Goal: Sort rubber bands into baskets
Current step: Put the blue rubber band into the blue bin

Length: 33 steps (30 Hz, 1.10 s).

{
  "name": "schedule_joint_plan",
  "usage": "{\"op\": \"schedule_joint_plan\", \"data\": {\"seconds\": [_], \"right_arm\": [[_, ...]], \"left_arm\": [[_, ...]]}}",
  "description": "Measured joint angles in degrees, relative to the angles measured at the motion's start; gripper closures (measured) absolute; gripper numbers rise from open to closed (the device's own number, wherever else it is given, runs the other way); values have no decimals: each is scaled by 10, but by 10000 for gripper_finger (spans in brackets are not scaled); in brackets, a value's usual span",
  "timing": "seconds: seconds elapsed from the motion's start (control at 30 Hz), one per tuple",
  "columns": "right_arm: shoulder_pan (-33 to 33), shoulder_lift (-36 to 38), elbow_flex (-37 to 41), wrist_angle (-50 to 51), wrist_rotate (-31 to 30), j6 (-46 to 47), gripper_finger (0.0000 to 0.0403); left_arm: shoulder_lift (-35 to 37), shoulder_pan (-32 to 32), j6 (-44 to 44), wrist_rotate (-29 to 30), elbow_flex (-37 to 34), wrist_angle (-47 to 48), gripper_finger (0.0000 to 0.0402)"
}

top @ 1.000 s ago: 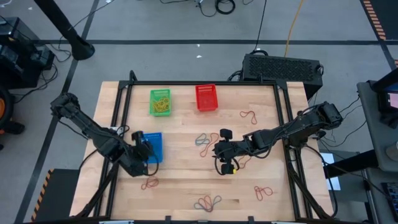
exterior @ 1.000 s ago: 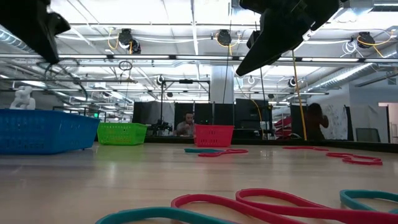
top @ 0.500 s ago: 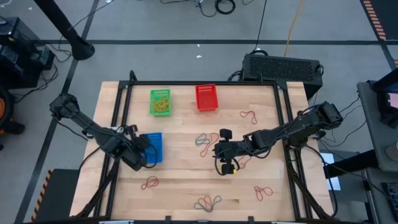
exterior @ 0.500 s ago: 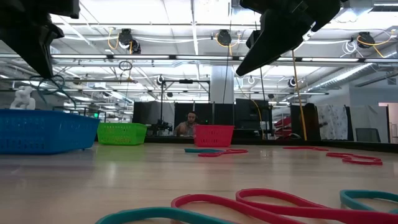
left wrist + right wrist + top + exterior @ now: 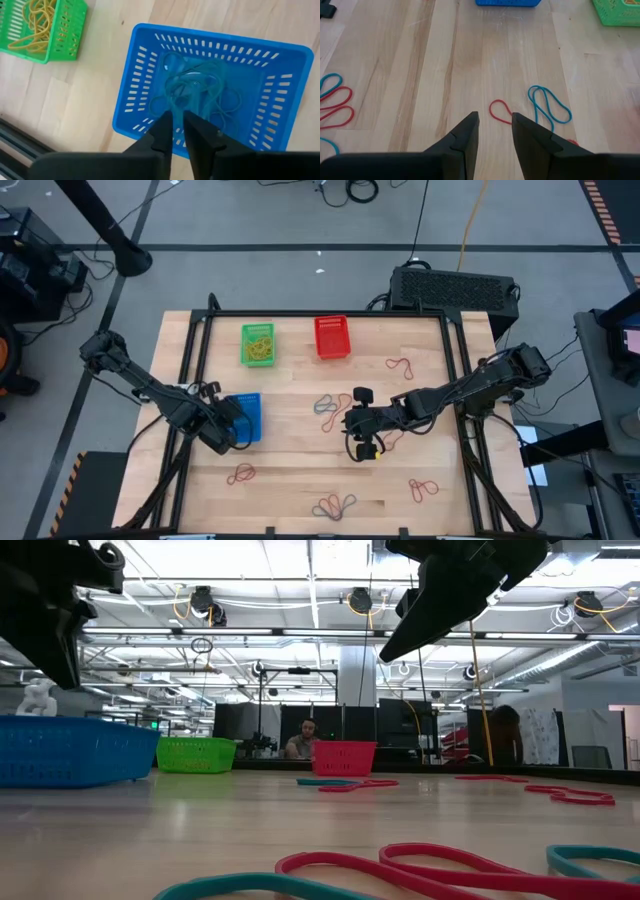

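My left gripper [image 5: 178, 116] points down over the blue basket [image 5: 210, 95], its fingers a narrow gap apart with nothing between them. Bluish rubber bands [image 5: 195, 90] lie on that basket's floor. The green basket [image 5: 258, 344] holds yellow bands [image 5: 35, 20], and the red basket [image 5: 332, 337] stands beside it at the far side. My right gripper [image 5: 495, 120] hangs open above the table's middle, over a red band [image 5: 500, 111] and a blue band [image 5: 547, 105] that lie flat on the wood.
Loose bands lie about the table: red ones at the far right [image 5: 402, 366], near right [image 5: 424, 489] and near left [image 5: 240, 474], and a mixed bunch at the near edge [image 5: 335, 505]. Black frame rails [image 5: 195, 380] run along both table sides.
My left gripper has moved from the blue basket's near edge to over the basket, sinking a little and tipping further down. The teal band that hung below it half a second ago no longer hangs there. My right arm has kept still.
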State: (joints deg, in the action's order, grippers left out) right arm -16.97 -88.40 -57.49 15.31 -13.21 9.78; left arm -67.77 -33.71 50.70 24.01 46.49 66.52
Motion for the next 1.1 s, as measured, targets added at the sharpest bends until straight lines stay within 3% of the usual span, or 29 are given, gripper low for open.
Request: {"op": "schedule_joint_plan", "data": {"seconds": [0.27,0.6,0.73,0.87,1.1], "right_arm": [[0,0,0,0,0,0,293],[0,0,0,6,0,0,293],[0,0,0,17,0,11,293],[0,0,0,39,6,50,293],[0,0,0,47,87,125,293]], "left_arm": [[0,0,-1,3,0,0,311],[0,0,-17,46,27,-23,308],[0,0,-89,131,28,-134,308],[-9,0,-232,206,20,-300,308],[-51,9,-458,186,-14,-573,308]]}}
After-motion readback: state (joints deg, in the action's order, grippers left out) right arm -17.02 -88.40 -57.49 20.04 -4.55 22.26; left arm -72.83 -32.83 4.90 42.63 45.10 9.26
